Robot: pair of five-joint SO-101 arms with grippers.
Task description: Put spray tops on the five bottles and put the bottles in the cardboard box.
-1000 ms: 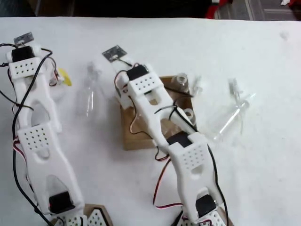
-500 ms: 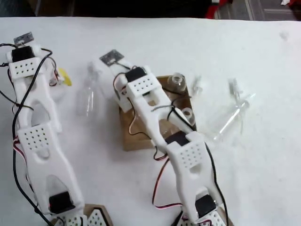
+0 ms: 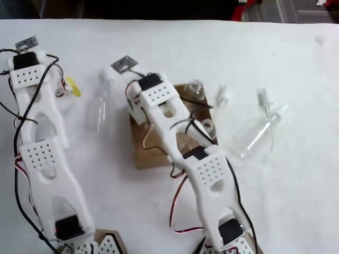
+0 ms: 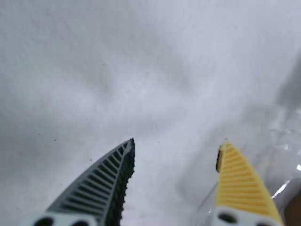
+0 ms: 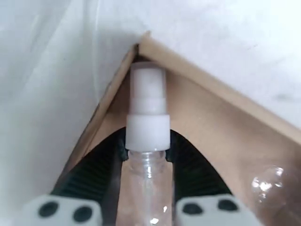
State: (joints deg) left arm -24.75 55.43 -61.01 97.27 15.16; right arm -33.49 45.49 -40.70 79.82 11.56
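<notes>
My right gripper (image 5: pixel 146 141) is shut on the neck of a clear bottle (image 5: pixel 146 181) with a white spray top (image 5: pixel 147 108), held inside a corner of the cardboard box (image 5: pixel 225 122). In the high view that arm lies over the box (image 3: pixel 145 153); two open-necked bottles (image 3: pixel 195 89) (image 3: pixel 207 127) stand in it. My left gripper (image 4: pixel 176 146) hangs open low over the white table, its yellow finger (image 3: pixel 72 87) beside a clear capped bottle (image 3: pixel 98 108) lying on the table. That bottle's glass (image 4: pixel 282 155) shows past the yellow finger.
Loose spray tops (image 3: pixel 221 96) (image 3: pixel 263 98) lie right of the box. Another clear bottle (image 3: pixel 254 135) lies on its side near them. A second bottle's rounded glass (image 5: pixel 268 186) sits in the box close to the held one.
My right arm has moved slightly left and away with the bottle, and the box has slid a little left with it. The left arm has not moved.
</notes>
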